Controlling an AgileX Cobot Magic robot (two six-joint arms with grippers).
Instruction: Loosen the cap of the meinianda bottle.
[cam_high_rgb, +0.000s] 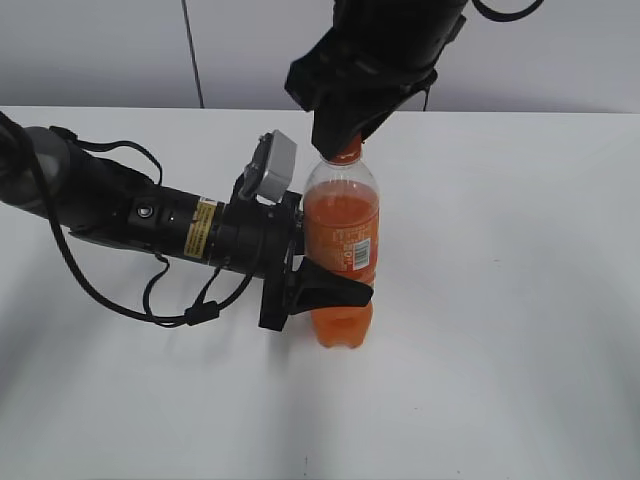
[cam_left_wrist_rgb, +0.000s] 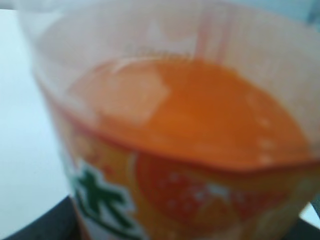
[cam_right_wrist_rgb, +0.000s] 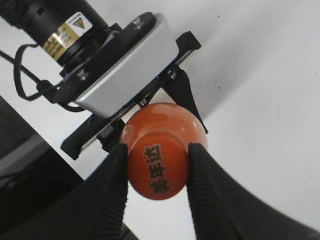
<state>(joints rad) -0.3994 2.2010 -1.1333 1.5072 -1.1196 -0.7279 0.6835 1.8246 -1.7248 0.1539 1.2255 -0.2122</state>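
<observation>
The meinianda bottle (cam_high_rgb: 341, 240) stands upright on the white table, clear plastic with orange drink and an orange label. It fills the left wrist view (cam_left_wrist_rgb: 190, 145), blurred. My left gripper (cam_high_rgb: 318, 285) comes in from the left and is shut on the bottle's body at the label. My right gripper (cam_high_rgb: 345, 140) comes down from above and is shut on the orange cap (cam_high_rgb: 346, 153). In the right wrist view both black ribbed fingers (cam_right_wrist_rgb: 156, 167) press against the sides of the cap (cam_right_wrist_rgb: 157, 170), which bears dark print on top.
The white table (cam_high_rgb: 500, 350) stretches around the bottle. The left arm (cam_high_rgb: 150, 220) lies low across the table's left side with black cables looping beside it. A pale wall (cam_high_rgb: 100, 50) stands behind the table.
</observation>
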